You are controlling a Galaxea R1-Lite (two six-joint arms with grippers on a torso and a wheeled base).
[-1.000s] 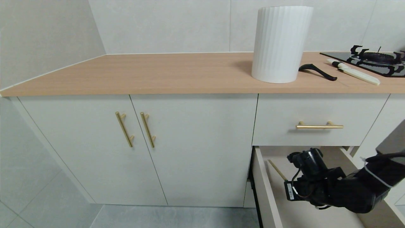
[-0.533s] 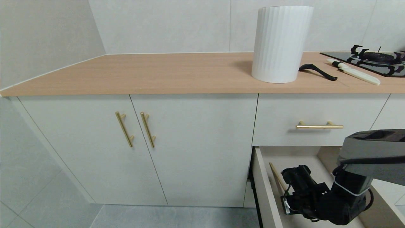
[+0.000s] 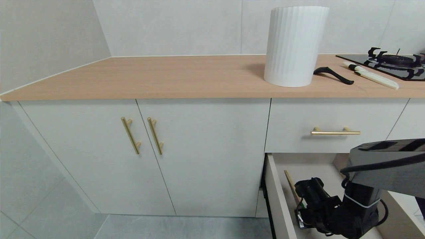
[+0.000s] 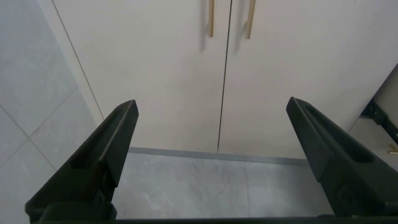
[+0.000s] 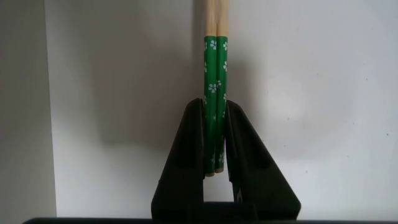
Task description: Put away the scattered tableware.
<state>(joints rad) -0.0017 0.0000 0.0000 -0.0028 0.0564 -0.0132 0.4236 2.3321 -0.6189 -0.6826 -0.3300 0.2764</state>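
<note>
left gripper [image 4: 211, 121] hangs low before the cabinet doors [image 3: 199, 149], jaws spread wide, grey floor tiles beneath it. on the counter [image 3: 149, 78], toward its right end, stands a white ribbed canister [image 3: 292, 46]; a black tool [image 3: 333, 75] lies just beside it, one end hidden behind the canister, then a pale knife [image 3: 373, 77] and the stove [image 3: 395, 61], which is cut off at the picture's edge. under a shut drawer [image 3: 332, 116] the lower drawer [image 3: 277, 199] stands pulled out. the chopsticks [image 5: 216, 74] are a pair lying side by side, pale wood with green ends printed with small white flowers. right gripper [image 5: 215, 112] is clenched on those green ends inside the lower drawer, near its left wall, with the sticks pointing toward its back. their far ends run out of the wrist view, and whether they touch the drawer floor can't be told. the arm covers much of the drawer's right part; pale drawer floor lies open on either side of the sticks.
</note>
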